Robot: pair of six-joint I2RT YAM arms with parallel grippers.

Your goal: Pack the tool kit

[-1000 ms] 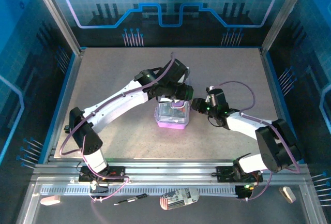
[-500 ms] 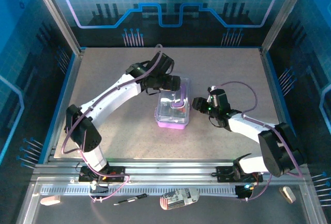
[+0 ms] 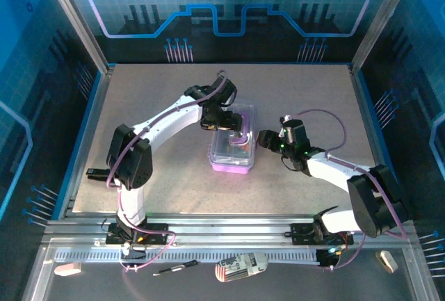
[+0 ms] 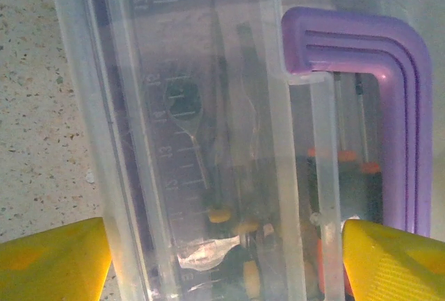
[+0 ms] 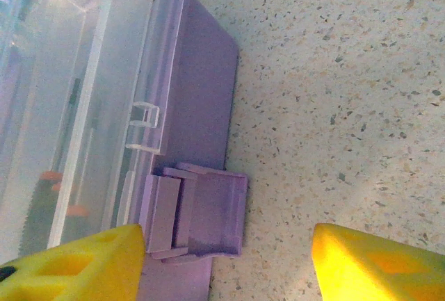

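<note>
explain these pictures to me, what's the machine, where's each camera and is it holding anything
This is a pair of white robot arms, the left arm and the right arm, bolted at the near edge of a speckled grey table. The wide picture looks down from above and behind them. The two close-ups come from a camera on each wrist; the yellow tips are that arm's own fingers. On the table sits a small plastic tool kit box with a clear lid, purple base and purple handle; thin screwdrivers with orange-and-black handles show through the lid. The left end effector is over the box's far end, jaws open. The right end effector is open beside the purple latch. Neither seems to grip anything.
</note>
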